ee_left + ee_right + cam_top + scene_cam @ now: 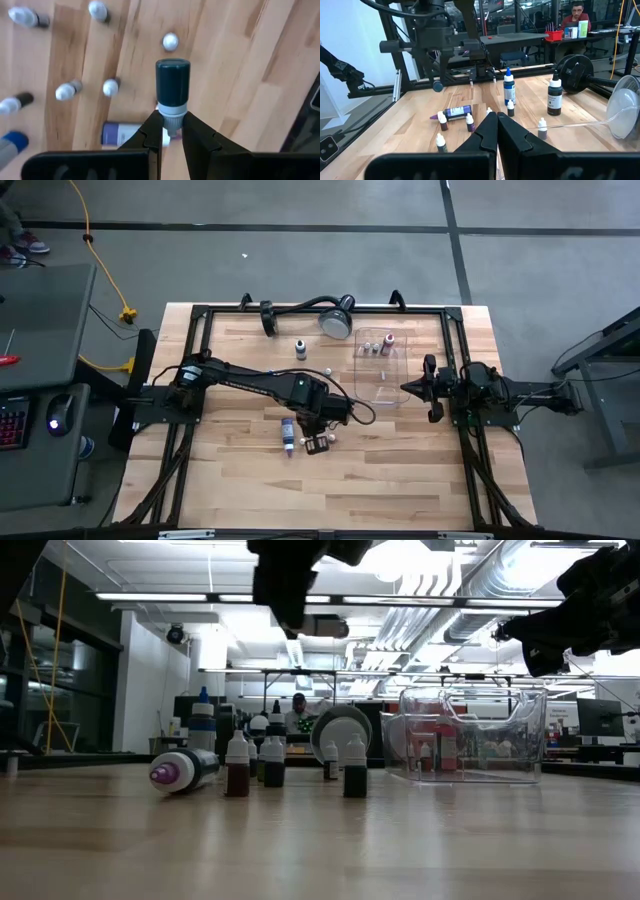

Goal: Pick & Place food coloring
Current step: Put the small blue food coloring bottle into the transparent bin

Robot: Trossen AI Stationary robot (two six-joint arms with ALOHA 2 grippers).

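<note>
High view: left gripper mid-table over scattered bottles; right gripper beside clear tray holding a few bottles.
Low view: bottles stand left of tray, one purple bottle lying down.
Left wrist view: fingers clamped on a dark bottle's white cap.
Right wrist view: right gripper shut, holding nothing.

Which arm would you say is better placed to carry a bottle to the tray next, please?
Left. Its gripper is already shut on a dark bottle by the cap, above the table. The right gripper waits shut and empty beside the tray, holding nothing to place.
</note>
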